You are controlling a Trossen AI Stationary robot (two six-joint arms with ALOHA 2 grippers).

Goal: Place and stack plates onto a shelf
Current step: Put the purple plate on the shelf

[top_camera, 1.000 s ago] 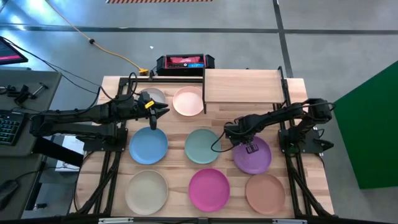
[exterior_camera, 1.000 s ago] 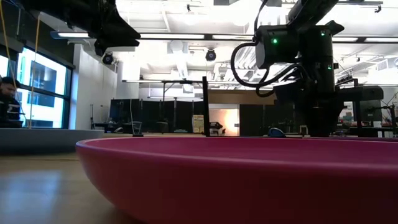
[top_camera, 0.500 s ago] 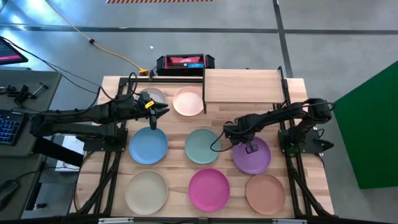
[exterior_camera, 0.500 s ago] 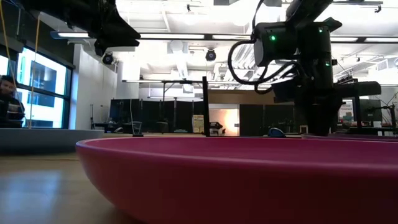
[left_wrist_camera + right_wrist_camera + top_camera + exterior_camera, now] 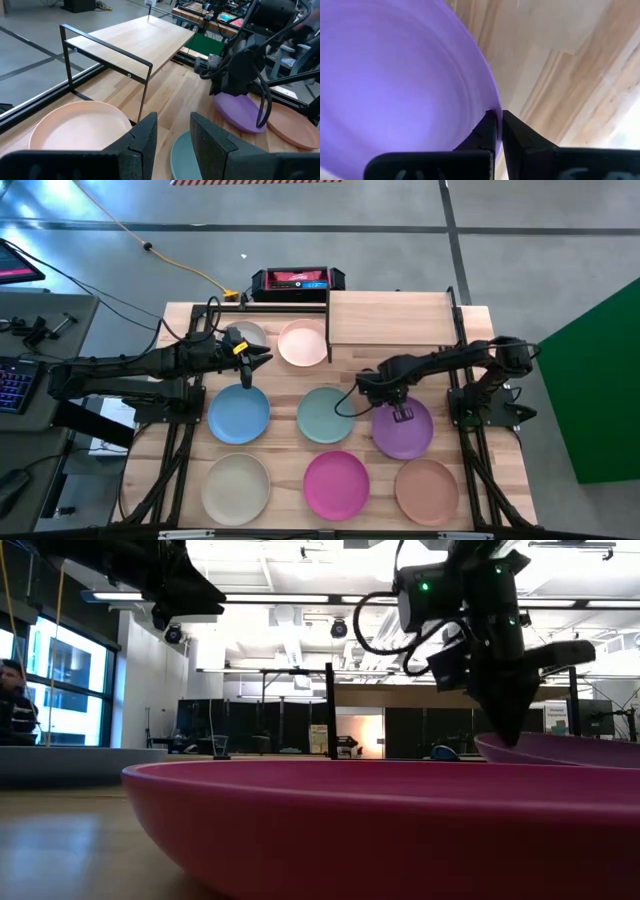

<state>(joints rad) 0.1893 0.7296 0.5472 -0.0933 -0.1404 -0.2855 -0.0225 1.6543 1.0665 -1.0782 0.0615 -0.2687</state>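
Observation:
Several round plates lie flat on the wooden table: grey-white (image 5: 245, 337), pale pink (image 5: 303, 343), blue (image 5: 239, 414), teal (image 5: 325, 415), cream (image 5: 236, 487), magenta (image 5: 336, 484) and tan-brown (image 5: 427, 490). The purple plate (image 5: 405, 428) sits right of the teal one, and my right gripper (image 5: 382, 398) is shut on it. The light-wood shelf (image 5: 390, 318) stands on black legs at the far edge. My left gripper (image 5: 262, 358) hangs open above the table between the grey-white and blue plates, holding nothing. My right gripper pinches the purple plate's rim (image 5: 489, 111) on the side toward the shelf, one finger (image 5: 482, 131) on the inner face and one outside. The fingers come from above, pointing down. The plate is tilted, its held rim (image 5: 500, 746) raised and its opposite side low (image 5: 250, 125).
A black and red box (image 5: 297, 280) sits behind the table's far edge, left of the shelf. The shelf's black leg frame (image 5: 107, 50) stands close to the pale pink plate (image 5: 80, 127). Bare wood (image 5: 350, 365) lies between the shelf and the teal plate.
My right gripper has risen, staying shut on the purple plate's rim. That side of the plate has come up off the table, so the plate now stands tilted and shows above the magenta plate's rim in the low view.

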